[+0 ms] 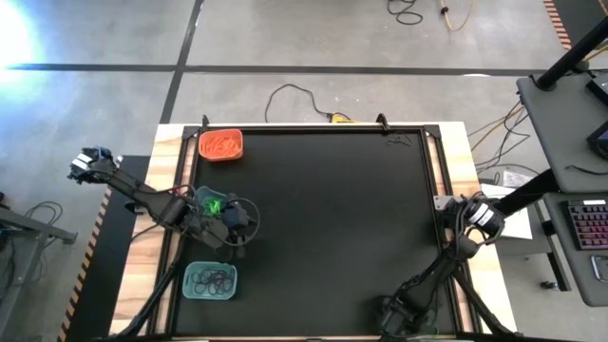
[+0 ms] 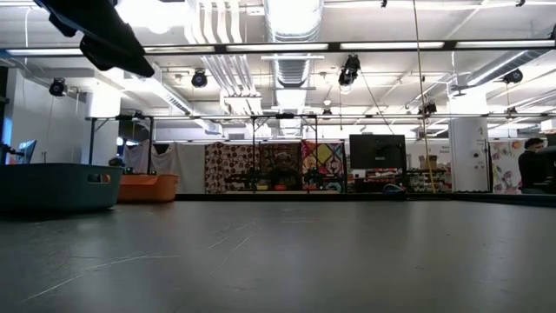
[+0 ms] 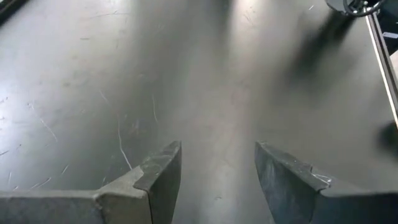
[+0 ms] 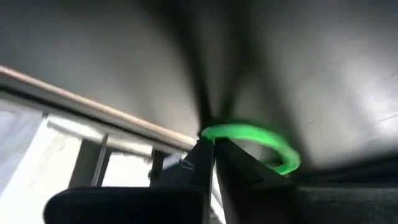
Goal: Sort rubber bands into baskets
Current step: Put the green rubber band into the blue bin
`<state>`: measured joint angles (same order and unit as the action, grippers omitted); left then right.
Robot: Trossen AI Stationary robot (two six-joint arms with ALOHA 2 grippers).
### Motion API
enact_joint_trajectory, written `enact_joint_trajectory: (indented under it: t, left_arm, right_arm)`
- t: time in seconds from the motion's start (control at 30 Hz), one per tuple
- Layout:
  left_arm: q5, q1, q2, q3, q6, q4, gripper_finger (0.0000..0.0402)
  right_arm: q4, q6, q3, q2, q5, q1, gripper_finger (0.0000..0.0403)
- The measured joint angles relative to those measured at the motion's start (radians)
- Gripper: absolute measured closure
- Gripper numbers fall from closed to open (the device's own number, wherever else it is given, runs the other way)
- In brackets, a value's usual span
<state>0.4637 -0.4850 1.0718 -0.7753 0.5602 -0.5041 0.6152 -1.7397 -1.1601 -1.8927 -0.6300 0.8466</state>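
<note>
Left gripper point(image 3: 217, 171) over dark scratched table point(image 3: 124, 74) — fingers point(image 3: 163, 177) apart, bare surface in gap, nothing held. Shiny round object point(image 3: 354, 6) at far edge — identity unclear.

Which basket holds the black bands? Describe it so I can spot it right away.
Start at the black mat's left edge, where three baskets sit in a column. Take the one nearest the robot's base, the teal basket, just past the left gripper. It alone holds black bands; the others hold orange or green.
</note>
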Motion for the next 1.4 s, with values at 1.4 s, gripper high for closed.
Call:
enact_joint_trajectory:
  t: [1.4]
  left_arm:
    - [-0.003, -0.017, 0.000, -0.014, 0.078, -0.036, 0.0215]
  right_arm:
    - [0.154, 0.116, -0.138, -0.010, 0.100, -0.074, 0.0234]
